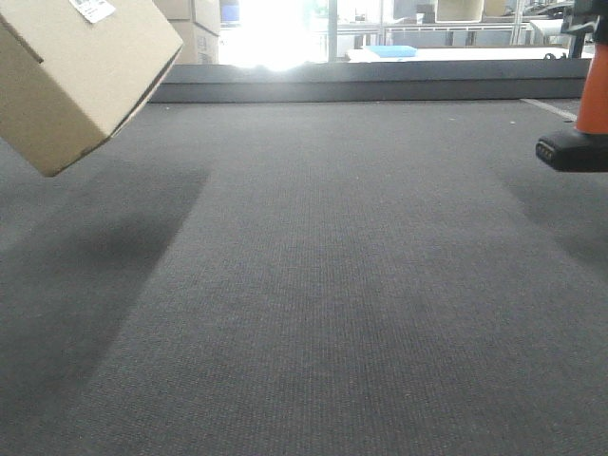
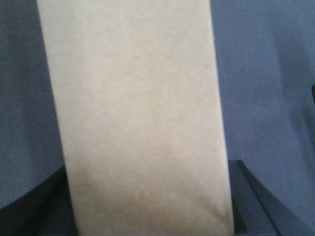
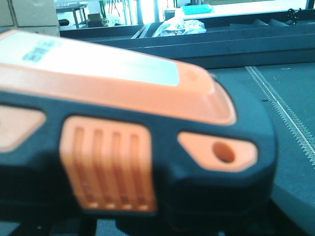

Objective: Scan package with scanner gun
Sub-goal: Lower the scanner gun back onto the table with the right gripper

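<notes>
The package (image 1: 66,76), a plain tan cardboard box with a white label (image 1: 92,9) on its upper face, hangs tilted above the table at the front view's top left. In the left wrist view its tan side (image 2: 133,98) fills the space between my left gripper's (image 2: 147,201) dark fingers (image 2: 248,201), which are shut on it. The scanner gun (image 1: 594,95) hangs at the right edge, orange handle up, black foot (image 1: 573,152) off the mat. Its black and orange head (image 3: 147,137) fills the right wrist view. My right gripper (image 3: 152,225) holds it from the side, fingers mostly hidden.
The dark grey felt table (image 1: 313,285) ends at a raised dark ledge (image 1: 380,90) at the back. Tan cartons (image 1: 195,28) stand behind it at the left, and a blue tray (image 1: 391,50) lies on a white surface beyond. A stitched seam (image 3: 285,113) runs along the mat's right side.
</notes>
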{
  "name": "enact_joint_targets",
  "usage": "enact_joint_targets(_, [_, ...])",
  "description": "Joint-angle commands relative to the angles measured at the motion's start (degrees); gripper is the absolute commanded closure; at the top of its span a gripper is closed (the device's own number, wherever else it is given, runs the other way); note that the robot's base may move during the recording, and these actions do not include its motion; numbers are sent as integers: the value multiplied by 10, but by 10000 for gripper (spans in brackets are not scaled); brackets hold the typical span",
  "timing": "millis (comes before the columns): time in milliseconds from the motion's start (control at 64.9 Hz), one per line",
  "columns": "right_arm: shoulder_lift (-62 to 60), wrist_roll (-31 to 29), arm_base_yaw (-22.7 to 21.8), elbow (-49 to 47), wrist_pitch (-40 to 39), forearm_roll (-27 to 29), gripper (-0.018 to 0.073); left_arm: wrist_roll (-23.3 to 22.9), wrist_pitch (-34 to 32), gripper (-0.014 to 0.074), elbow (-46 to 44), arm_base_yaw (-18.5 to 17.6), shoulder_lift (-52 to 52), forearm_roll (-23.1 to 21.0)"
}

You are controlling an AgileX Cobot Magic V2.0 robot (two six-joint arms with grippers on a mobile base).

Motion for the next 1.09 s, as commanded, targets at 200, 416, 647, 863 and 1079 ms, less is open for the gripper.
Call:
enact_joint_targets(200, [63,7,0,-4,-89,3,714,0,-4,707,0,-1,-10,-6])
enact_joint_targets(416, [89,7,0,-6,-99,3,714,0,-4,707,0,-1,-10,-6])
enact_joint_targets(647, [90,7,0,-6,-98,3,610,0,-4,707,0,-1,-10,-6])
enact_joint_targets(863, [90,7,0,-6,-74,3,271,0,-4,707,0,-1,-10,-6])
enact_joint_targets(1079, [90,7,0,-6,-67,3,139,0,-4,707,0,-1,-10,-6])
